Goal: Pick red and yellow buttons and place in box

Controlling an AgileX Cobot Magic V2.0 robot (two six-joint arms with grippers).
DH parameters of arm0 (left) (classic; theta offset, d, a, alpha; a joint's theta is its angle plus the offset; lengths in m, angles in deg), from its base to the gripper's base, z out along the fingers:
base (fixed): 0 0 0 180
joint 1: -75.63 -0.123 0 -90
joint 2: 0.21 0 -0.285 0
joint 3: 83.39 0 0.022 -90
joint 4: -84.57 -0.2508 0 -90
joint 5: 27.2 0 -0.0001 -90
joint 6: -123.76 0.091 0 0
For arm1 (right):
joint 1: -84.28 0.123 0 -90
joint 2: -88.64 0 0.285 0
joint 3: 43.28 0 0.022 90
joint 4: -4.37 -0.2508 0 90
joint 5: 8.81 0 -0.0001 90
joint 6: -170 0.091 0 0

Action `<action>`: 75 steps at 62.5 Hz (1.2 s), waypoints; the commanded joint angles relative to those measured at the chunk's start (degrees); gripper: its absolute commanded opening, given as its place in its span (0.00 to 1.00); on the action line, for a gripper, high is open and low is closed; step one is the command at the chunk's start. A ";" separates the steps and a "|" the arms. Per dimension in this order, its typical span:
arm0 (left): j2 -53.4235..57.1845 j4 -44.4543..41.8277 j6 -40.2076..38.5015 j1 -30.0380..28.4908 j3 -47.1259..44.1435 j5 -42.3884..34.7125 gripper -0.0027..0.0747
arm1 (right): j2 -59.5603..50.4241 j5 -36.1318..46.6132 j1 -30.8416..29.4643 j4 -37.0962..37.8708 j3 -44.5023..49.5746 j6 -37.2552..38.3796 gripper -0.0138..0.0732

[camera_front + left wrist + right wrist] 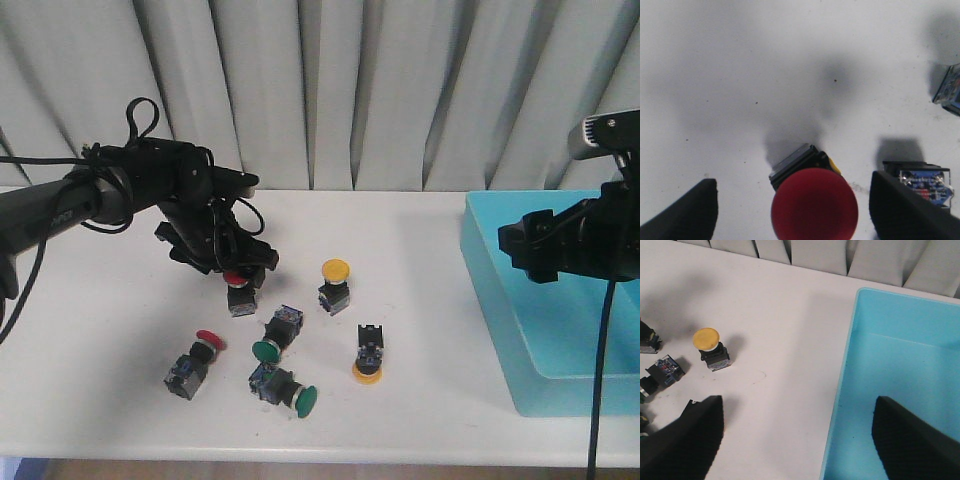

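Table [420, 250], white, carries everything, with grey pleated curtain [400, 90] behind it. Turquoise box [560, 330] sits at the table's right end, upright, nothing visible inside it in the right wrist view. Right gripper [530, 250] hangs over the box's near-left rim, fingers spread wide, holding nothing. Left gripper [225, 262] is low over the button cluster at centre-left, fingers parted to either side of an upright red button [238, 290], whose red cap lies between the finger pads in the left wrist view; contact cannot be confirmed. Second red button [192, 362] lies tipped at the front left. One yellow button [334, 285] stands upright just right of the gripped-at one; another yellow button [368, 353] rests cap-down nearer the front. Two green buttons [285, 385] lie on their sides between them.
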 commanded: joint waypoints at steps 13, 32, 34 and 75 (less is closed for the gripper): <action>2.48 2.35 -0.26 0.39 1.73 -0.48 0.57 | -0.95 3.00 0.00 -0.29 -1.67 0.11 0.82; 2.51 3.49 -0.14 0.41 1.80 -1.25 0.14 | -0.95 2.61 0.00 -0.29 -1.67 0.06 0.82; 2.58 3.49 -0.13 0.41 1.80 -1.25 0.10 | -0.95 2.61 0.00 -0.29 -1.67 0.06 0.82; 27.32 33.58 9.22 0.87 1.80 4.49 0.03 | 4.49 13.36 20.93 -1.99 -1.67 -28.68 0.82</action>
